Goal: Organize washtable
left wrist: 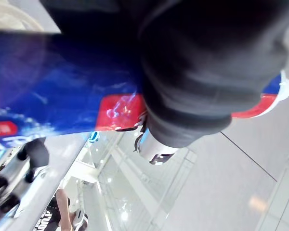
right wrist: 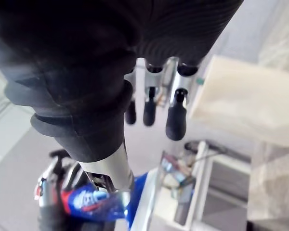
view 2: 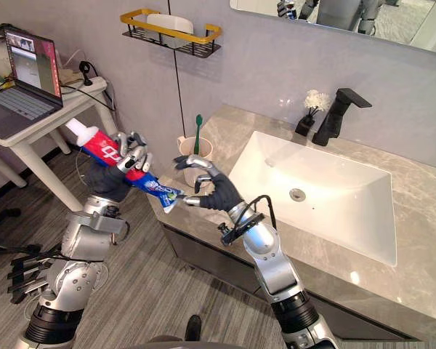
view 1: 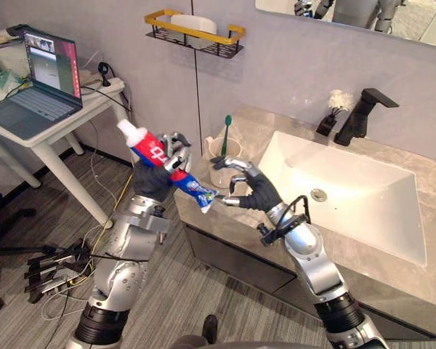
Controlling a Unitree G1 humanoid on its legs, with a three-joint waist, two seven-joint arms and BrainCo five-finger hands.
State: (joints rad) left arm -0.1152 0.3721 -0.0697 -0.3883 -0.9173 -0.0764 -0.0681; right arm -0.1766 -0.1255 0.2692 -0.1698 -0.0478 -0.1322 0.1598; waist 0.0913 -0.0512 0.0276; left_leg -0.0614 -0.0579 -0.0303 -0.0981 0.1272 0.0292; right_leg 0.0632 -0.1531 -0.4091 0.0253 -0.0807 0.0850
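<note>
Your left hand (view 1: 176, 147) has its fingers wrapped round the middle of a red, white & blue toothpaste tube (view 1: 151, 149). The tube is tilted, cap end up, in the air just off the left end of the grey marble bench (view 1: 258, 123). Your right hand (view 1: 253, 190) is at the tube's crimped end, fingers loosely curved, holding nothing; can't tell if the thumb touches. Behind it on the bench is a beige cup (view 1: 218, 174) w/ a green toothbrush (view 1: 226, 134).

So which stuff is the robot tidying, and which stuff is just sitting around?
For the job: toothpaste tube, gripped in the left hand, right hand near its tail end; cup with green toothbrush on the washtable.
Just around: laptop, white table, wall shelf, faucet, little flower vase.
</note>
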